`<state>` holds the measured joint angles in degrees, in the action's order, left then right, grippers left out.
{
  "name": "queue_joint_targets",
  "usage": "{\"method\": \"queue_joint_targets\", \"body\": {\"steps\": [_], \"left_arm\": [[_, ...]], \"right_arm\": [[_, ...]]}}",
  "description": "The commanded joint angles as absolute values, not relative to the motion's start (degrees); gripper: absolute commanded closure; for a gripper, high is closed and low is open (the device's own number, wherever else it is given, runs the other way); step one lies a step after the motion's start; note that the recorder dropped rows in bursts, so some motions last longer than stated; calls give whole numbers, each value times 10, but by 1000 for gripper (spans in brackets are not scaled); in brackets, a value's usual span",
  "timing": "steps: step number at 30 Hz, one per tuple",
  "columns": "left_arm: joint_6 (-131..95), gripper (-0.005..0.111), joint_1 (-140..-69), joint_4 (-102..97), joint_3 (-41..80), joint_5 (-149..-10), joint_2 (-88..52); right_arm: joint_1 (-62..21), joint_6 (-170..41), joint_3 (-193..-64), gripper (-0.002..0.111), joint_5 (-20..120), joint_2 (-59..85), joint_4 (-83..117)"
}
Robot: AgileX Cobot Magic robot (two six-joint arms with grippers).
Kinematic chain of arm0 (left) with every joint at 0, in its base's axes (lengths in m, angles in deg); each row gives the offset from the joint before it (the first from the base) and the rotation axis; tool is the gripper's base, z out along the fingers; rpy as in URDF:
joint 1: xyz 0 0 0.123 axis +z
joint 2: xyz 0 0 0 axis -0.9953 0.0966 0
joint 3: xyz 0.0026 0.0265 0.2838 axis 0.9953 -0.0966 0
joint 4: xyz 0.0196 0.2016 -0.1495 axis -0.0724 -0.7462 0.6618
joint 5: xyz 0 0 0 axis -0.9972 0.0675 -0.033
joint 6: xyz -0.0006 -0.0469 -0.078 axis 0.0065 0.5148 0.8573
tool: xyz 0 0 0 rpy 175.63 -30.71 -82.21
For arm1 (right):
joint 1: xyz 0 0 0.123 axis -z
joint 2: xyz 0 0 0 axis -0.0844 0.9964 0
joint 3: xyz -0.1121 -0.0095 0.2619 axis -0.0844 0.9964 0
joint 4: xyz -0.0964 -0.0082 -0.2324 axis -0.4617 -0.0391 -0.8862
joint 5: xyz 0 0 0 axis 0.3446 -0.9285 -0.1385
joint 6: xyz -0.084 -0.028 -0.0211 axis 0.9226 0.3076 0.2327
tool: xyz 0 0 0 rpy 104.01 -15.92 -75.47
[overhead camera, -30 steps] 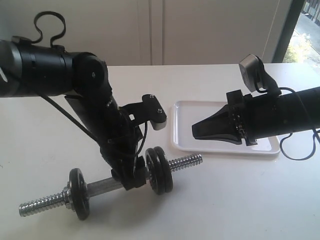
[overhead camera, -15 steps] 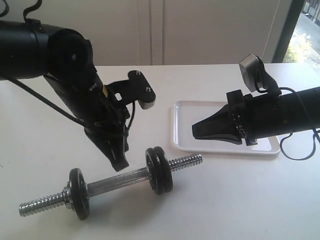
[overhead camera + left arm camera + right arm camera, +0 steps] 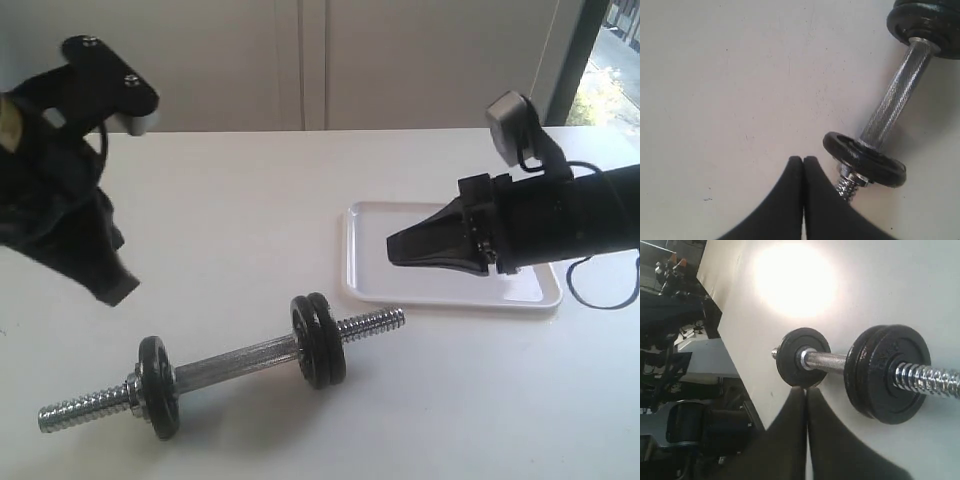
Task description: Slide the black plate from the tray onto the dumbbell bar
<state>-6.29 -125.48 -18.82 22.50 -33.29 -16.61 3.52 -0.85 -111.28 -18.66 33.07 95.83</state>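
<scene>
Dumbbell bar (image 3: 235, 358) | paired discs (image 3: 318, 340) | right pincer (image 3: 390, 249) over tray (image 3: 400, 288)

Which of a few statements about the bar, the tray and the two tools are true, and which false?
1. The bar carries three discs. True.
2. The left tool grips the bar. False: it hangs apart from the bar, shut on nothing.
3. The right tool is shut. True.
4. The bar lies in the tray. False: it lies on the table, beside the tray.
</scene>
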Motion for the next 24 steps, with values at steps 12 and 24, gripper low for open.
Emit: {"method": "queue_joint_targets", "body": {"steps": [12,24], "left_arm": [[71,107,-1258,-177,44,-456,-389],[71,107,-1258,-178,44,-454,-389]], "right_arm": [[38,-108,-969,108,288,-166,777],[38,-108,-969,108,282,-171,777]]}}
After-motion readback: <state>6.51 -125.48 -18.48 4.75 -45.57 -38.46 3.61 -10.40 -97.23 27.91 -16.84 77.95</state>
